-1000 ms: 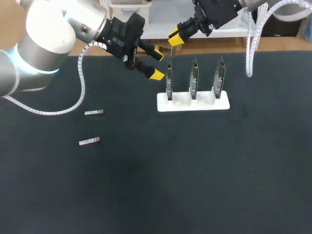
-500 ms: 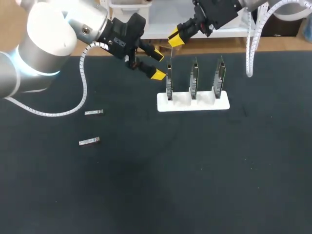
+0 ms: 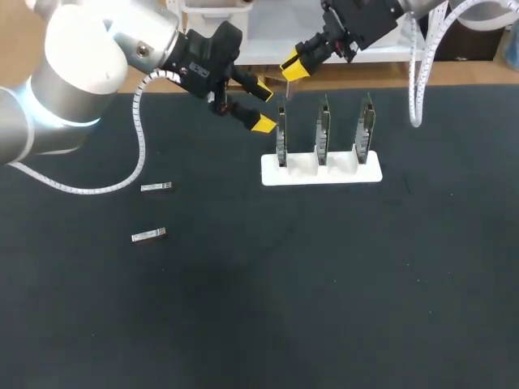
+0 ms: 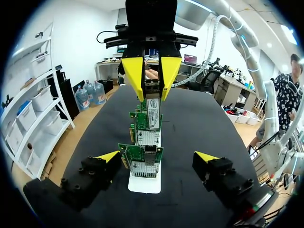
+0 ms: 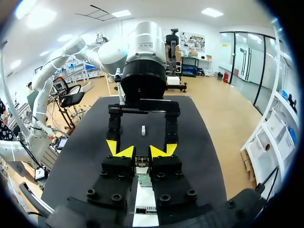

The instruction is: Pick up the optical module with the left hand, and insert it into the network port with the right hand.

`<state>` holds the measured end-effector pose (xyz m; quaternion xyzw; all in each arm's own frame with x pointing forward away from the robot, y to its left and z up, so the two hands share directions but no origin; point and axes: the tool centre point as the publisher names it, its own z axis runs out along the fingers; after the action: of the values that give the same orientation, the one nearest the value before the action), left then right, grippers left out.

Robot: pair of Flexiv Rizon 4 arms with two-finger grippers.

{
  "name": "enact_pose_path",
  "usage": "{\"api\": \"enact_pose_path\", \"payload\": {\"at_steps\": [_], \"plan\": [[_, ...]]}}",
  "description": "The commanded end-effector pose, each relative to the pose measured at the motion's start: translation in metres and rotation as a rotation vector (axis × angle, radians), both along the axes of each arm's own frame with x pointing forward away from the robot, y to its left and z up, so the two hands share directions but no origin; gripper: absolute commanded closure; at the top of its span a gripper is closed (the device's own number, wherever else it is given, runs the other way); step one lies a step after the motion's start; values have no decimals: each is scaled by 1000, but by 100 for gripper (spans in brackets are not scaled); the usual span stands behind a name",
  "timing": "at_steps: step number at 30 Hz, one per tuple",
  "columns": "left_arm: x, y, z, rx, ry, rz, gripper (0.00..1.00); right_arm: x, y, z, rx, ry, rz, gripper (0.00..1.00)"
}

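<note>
Moved: hardly anything;
Right gripper (image 3: 291,65): pinching optical module (image 4: 152,88) above stand (image 3: 324,173);
Left gripper (image 3: 261,105): wide apart, empty, beside stand

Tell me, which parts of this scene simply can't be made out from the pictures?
- Silver optical module in the right hand: a mere sliver in the head view, so whether it has reached the port cannot be told.
- Green circuit card under that hand: mostly hidden by the hand's own black fingers in the right wrist view.
- Two small silver modules on the black table: too small in the head view for any detail.
</note>
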<state>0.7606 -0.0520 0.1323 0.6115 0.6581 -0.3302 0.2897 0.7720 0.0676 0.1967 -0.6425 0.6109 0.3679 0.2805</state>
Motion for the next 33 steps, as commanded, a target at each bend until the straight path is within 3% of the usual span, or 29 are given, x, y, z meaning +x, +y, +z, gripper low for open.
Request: {"api": "enact_pose_path", "payload": {"at_steps": [1,33], "plan": [[0,0,0,3,0,3,0,3,3,-1,-6,4,8,100],[0,0,0,3,0,3,0,-9,16,-9,-5,2,1,100]]}}
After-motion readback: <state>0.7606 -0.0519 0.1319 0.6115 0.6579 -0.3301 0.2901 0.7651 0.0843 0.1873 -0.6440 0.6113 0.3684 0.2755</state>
